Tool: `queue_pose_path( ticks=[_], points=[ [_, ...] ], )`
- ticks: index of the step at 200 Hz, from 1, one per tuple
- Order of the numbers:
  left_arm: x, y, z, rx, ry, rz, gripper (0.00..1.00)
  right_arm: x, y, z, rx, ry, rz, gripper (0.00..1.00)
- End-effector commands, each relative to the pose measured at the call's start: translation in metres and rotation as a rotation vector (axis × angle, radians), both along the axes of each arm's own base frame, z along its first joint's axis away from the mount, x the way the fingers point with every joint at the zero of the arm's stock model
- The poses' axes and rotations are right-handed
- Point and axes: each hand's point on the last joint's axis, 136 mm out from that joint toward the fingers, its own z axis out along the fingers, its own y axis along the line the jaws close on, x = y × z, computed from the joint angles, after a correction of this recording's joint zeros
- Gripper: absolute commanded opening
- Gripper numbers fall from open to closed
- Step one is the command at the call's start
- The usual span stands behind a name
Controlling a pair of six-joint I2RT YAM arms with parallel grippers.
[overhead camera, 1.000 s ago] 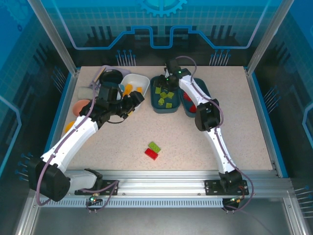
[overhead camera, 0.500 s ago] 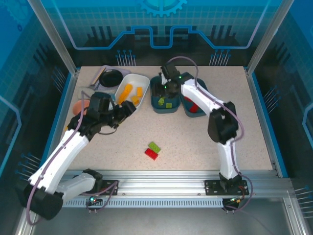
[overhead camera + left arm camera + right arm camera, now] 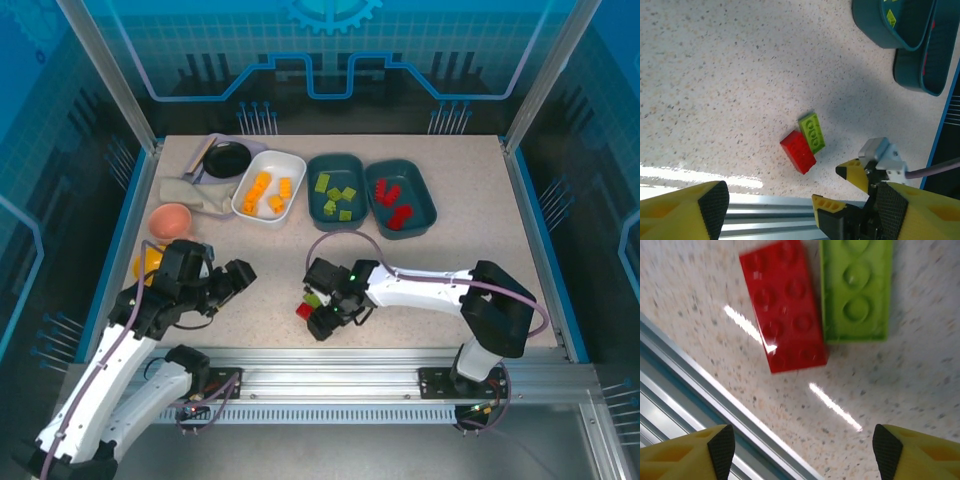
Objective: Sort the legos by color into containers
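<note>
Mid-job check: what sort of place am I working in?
Probably a lab robot test cell: a table inside a metal frame with blue panels, arms bolted to a rail, toy bricks sorted into tubs.

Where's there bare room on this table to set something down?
Widest: speckled tabletop between the teal plastic tub of red bricks and the right rail. Also the band between the tubs and the right arm. Crowded: far-left corner with round black pan, pale cloth, pink cup, yellow bowl; near centre, right gripper over red brick and green brick.
</note>
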Motion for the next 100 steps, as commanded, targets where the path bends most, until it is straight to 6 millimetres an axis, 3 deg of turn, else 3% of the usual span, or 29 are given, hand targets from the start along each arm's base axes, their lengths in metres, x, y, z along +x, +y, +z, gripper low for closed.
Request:
queue_pose_path(
  ticks=[1, 53, 100],
  points=[
    [-0.02, 0.003, -0.012, 0.013, 0.055, -0.024, 0.82, -0.006, 0.008, -0.006, 0.011, 0.008, 0.015, 0.77],
    [-0.031, 0.007, -0.013, -0.003, 0.05, -0.003, 0.82, 0.009, 0.023, -0.03, -0.051, 0.005, 0.025, 0.77],
    [-0.036, 0.01, -0.011, -0.014, 0.044, 0.014, 0.82, 0.025, 0.046, -0.03, -0.057, -0.017, 0.057, 0.72]
  ],
)
